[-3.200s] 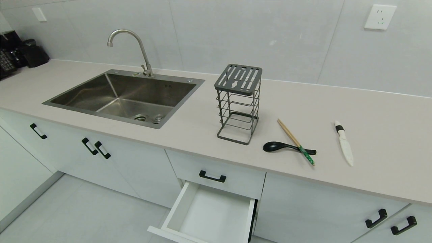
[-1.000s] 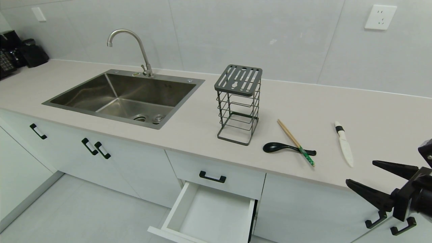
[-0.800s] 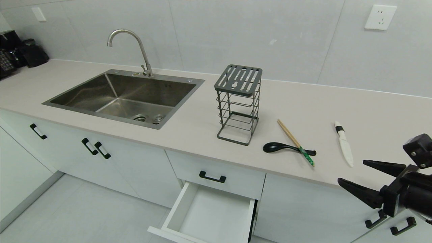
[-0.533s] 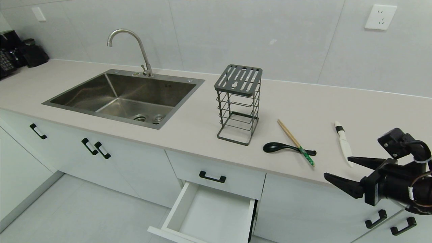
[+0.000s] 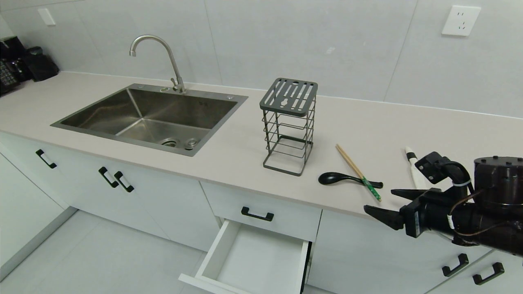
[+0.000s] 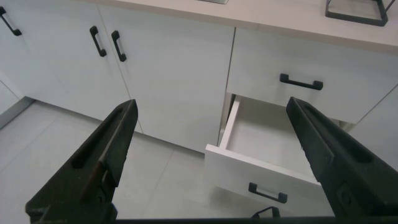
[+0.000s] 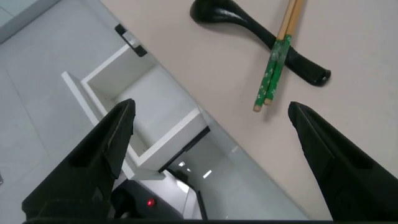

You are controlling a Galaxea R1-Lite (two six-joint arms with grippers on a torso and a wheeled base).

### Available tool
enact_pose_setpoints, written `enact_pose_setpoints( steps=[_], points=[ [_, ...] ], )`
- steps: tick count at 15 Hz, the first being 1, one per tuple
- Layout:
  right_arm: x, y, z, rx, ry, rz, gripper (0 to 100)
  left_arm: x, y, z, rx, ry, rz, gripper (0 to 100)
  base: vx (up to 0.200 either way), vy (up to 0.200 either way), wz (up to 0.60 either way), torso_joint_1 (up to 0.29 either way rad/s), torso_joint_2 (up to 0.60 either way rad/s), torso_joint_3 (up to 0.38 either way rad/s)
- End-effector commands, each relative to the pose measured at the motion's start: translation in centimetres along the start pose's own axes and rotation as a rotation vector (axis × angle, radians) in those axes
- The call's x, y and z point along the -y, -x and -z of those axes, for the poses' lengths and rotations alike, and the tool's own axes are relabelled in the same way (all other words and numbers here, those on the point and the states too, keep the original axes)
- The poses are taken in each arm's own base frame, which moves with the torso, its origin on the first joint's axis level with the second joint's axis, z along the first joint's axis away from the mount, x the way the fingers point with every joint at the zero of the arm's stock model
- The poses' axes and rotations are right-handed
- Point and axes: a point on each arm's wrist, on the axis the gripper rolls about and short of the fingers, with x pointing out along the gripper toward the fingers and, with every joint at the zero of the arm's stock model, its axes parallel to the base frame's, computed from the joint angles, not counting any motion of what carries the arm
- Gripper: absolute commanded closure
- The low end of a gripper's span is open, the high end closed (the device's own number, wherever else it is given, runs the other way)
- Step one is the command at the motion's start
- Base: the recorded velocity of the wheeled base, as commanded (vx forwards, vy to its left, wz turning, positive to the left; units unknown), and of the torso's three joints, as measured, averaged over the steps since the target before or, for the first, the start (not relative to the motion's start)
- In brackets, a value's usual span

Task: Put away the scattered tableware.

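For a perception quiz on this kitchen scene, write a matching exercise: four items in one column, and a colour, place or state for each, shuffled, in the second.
Column one:
1. spoon
2. chopsticks
3. knife
4. drawer

Column two:
A. white, farthest right on the counter
B. pulled open
C. all black
D. wooden, green ends

Pairs: 1-C, 2-D, 3-A, 4-B.
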Motion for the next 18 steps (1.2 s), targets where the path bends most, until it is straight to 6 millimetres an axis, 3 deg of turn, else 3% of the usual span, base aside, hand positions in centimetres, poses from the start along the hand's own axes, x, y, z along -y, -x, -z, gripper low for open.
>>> enact_pose_setpoints(
  steps=[1,10,18],
  points=[
    [0.4,-1.6,0.0,-0.017,-0.004,0.019,0,0.0,0.0,0.0,-0.001,0.000,-0.001,0,0.000,0.000,0.00,0.000,0.00,0.000],
    [1.4,-5.4,0.4,-0.061,-0.015,0.021,0,0.0,0.0,0.0,-0.001,0.000,-0.001,0,0.000,0.000,0.00,0.000,0.00,0.000],
    [1.1,-6.3,0.3,-0.062,-0.008,0.012,0,0.0,0.0,0.0,-0.001,0.000,-0.001,0,0.000,0.000,0.00,0.000,0.00,0.000]
  ],
)
